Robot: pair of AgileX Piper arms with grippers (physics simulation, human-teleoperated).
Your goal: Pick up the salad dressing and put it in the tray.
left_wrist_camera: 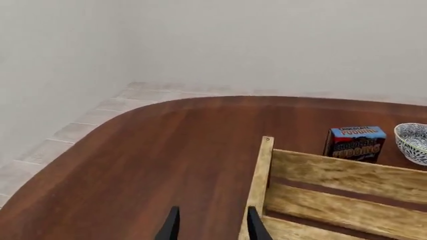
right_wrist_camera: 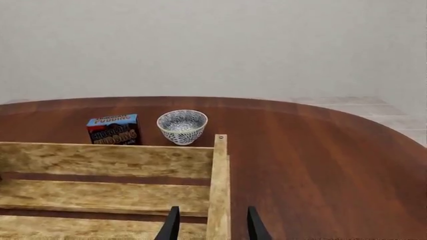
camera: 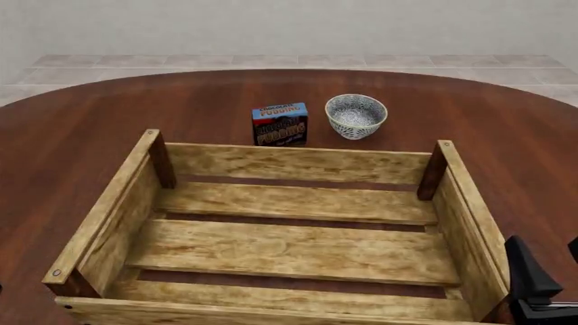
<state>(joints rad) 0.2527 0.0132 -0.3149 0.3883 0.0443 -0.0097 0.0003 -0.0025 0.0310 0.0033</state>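
The salad dressing bottle is not in any view. The tray (camera: 298, 164) is a large light-wood slatted crate with dark corner posts in the middle of the table, and its inside is bare. It also shows in the left wrist view (left_wrist_camera: 347, 175) and the right wrist view (right_wrist_camera: 107, 160). My left gripper (left_wrist_camera: 212, 227) is open and empty, just outside the crate's left wall near the front. My right gripper (camera: 551, 267) is open and empty at the crate's right wall near the front. In the right wrist view, the right gripper (right_wrist_camera: 212, 227) has its fingers on either side of that wall's top.
A blue chocolate pudding box (camera: 279, 124) stands just behind the crate's far wall. A small patterned white-grey bowl (camera: 356, 115) sits to its right. The round dark-wood table (camera: 91, 122) ends at a curved edge over tiled floor, with a wall beyond.
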